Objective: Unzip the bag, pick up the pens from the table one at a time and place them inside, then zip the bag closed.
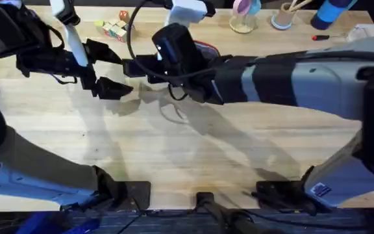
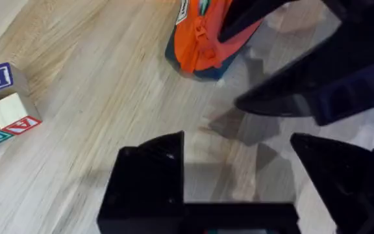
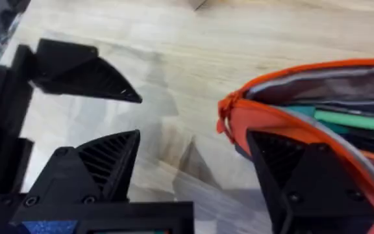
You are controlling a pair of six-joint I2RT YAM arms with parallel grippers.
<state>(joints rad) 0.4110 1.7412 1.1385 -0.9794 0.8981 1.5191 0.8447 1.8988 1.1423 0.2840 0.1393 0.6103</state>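
Two grippers work at the table's (image 1: 193, 149) far middle: the left gripper (image 1: 112, 70) is spread wide and holds nothing, while the right gripper (image 3: 193, 172) is also parted, one finger (image 3: 304, 175) over the rim of the one orange bag (image 3: 291, 117), which lies at about twelve o'clock on the table. The overhead view hides most of the bag under the right arm. The right wrist view shows its zipper open with green and teal pens (image 3: 356, 120) inside, and the left wrist view shows its closed end (image 2: 203, 39) plus four lettered blocks (image 2: 5, 101).
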